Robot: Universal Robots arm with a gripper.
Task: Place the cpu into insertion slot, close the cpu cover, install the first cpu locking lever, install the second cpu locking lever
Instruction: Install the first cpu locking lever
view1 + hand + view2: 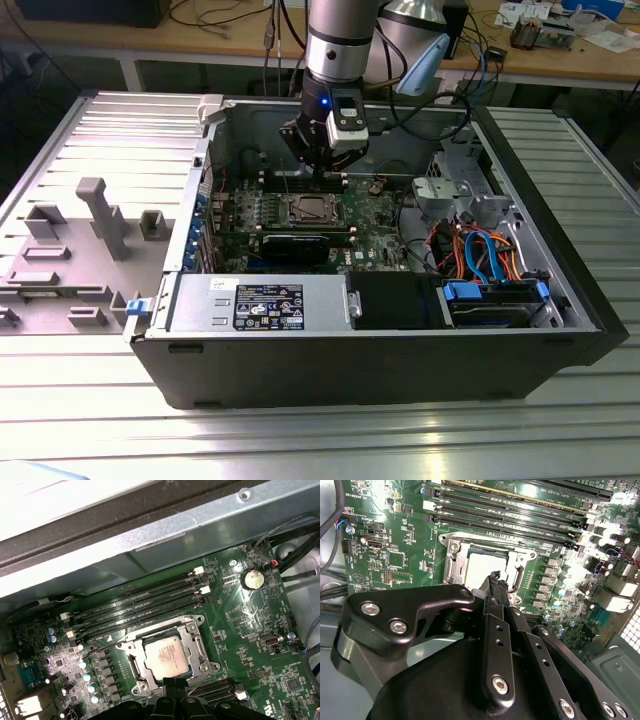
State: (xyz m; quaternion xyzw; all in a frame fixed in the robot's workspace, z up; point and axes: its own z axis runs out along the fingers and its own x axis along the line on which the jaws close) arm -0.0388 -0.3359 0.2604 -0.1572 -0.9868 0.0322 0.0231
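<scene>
Exterior view: I see the computer case (pixel 380 360) lying open on the bench (pixel 300 440), near the bench's middle, with a grey fixture plate (pixel 90 220) just beside it on the exterior view's left. The arm reaches down into the case, and the gripper (pixel 322 172) hangs over the far edge of the green board (pixel 375 215), close to the case's back wall.

1. Tool state. In the second wrist view the gripper (pixel 495 577) has its fingers (pixel 496 645) drawn narrow, meeting at the tips. Nothing is pinched between them. In the first wrist view the gripper (pixel 176 684) sits just beside one edge of the socket.

2. Task parts. The insertion slot (pixel 292 210) lies at the middle of the board, between the memory slots (pixel 135 605) and the black card (pixel 295 245). The cpu (pixel 165 655) is seated in the slot, its dull silver top facing up; the second wrist view shows the cpu (pixel 482 562) directly past the fingertips.

3. Cover. The cpu cover (pixel 197 647) lies flat on the chip, its window framing the metal top.

4. Lever. A thin wire lever (pixel 205 677) sticks up at an angle from the socket's corner. It is not latched.

5. Surroundings. A coin cell (pixel 252 578) sits near the board's corner, well apart from the socket.
</scene>
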